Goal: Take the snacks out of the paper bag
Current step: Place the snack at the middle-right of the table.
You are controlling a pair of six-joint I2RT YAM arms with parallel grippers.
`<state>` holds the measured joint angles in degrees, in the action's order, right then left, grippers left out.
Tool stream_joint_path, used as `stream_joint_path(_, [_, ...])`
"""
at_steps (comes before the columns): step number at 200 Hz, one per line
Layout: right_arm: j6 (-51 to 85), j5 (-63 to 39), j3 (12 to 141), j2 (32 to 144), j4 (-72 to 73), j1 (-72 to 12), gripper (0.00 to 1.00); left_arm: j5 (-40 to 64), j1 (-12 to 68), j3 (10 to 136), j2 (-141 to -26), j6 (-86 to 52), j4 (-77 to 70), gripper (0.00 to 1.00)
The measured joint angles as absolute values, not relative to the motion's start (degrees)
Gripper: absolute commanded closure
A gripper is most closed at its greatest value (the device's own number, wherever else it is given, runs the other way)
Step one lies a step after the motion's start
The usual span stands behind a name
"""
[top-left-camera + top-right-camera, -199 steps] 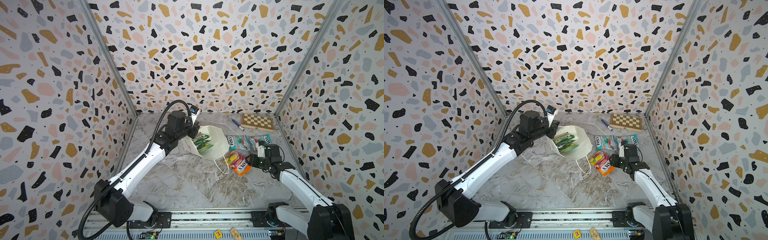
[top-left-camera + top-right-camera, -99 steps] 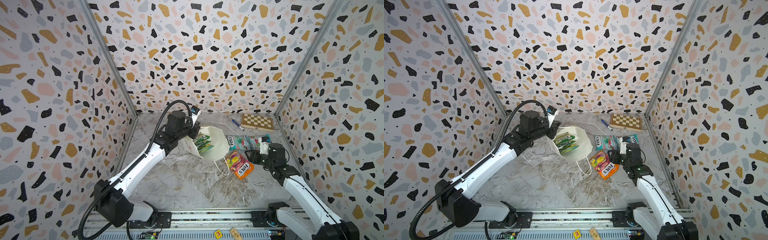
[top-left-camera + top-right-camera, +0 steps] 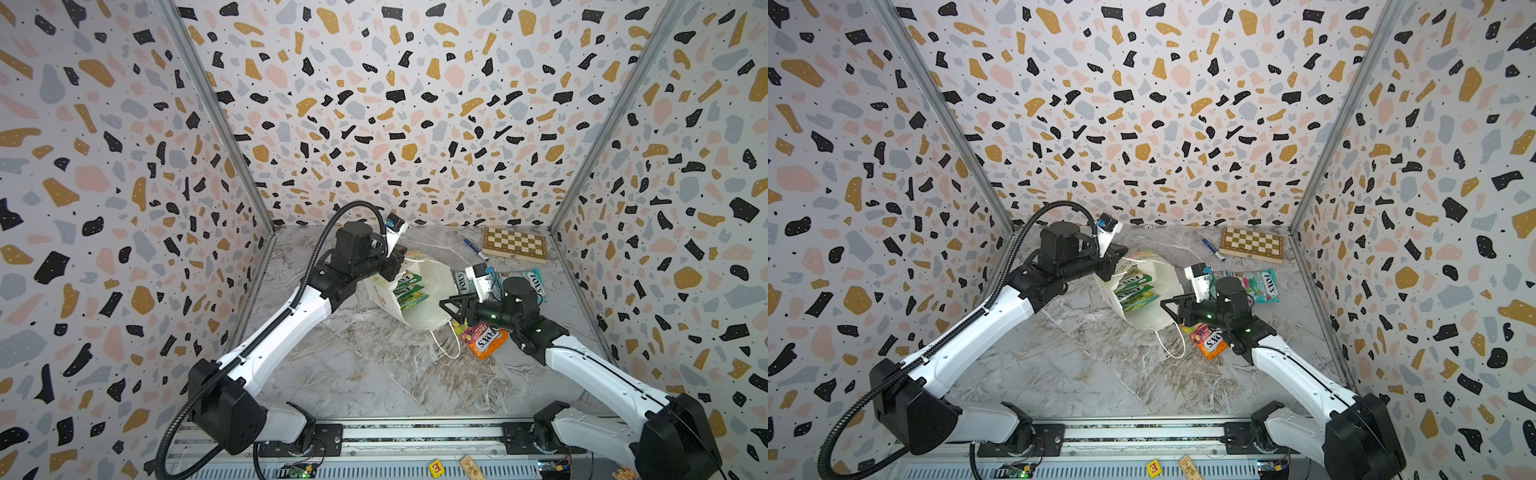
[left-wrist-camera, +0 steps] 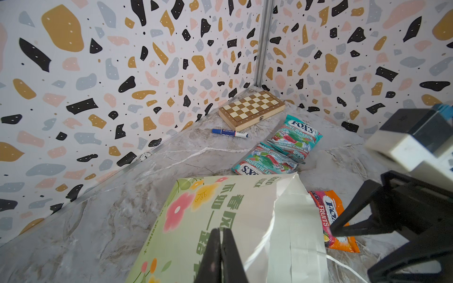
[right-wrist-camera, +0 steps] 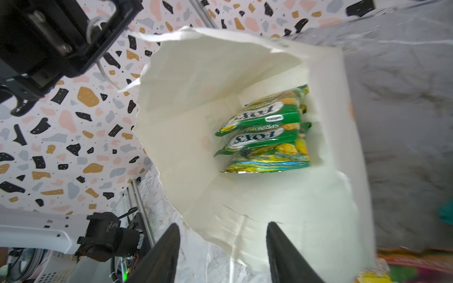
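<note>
Left gripper (image 4: 220, 232): pinched on paper bag (image 3: 432, 291) rim.
Right gripper (image 3: 448, 311): half-spread, empty, at bag mouth.
Green FOX'S pouches (image 3: 409, 289): inside bag, ten o'clock from Right gripper.
Orange FOX'S pouch (image 3: 487, 341): outside bag, four o'clock.

a robotics lab test cell, shown by terrazzo-print panels (image 3: 374, 104) walling a marble-look tabletop (image 3: 353, 374) behind a metal rail (image 3: 415, 434), two white robot arms (image 3: 286, 328) mounted on that rail and a bare circuit board (image 3: 297, 471) just in front of it.
</note>
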<state>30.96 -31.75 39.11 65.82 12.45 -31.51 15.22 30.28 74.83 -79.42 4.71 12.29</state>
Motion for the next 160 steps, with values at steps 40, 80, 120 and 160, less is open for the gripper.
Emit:
stream_joint_path(40, [32.2,-30.6,42.2,74.2,16.3,-37.8,0.43,16.0,30.6,74.8,-79.4,3.2,11.1,1.00])
stream_joint_path(80, [32.8,-29.8,44.1,80.4,18.4,-40.7,0.43,16.0,30.6,74.8,-79.4,2.1,10.4,1.00])
stream_joint_path(120, [35.1,-27.7,46.5,86.7,20.0,-41.0,0.44,16.3,30.6,74.8,-79.4,1.9,10.3,1.00])
stream_joint_path(160, [39.9,-23.7,49.9,91.4,20.5,-41.0,0.44,16.6,30.6,74.8,-79.4,1.9,10.3,1.00])
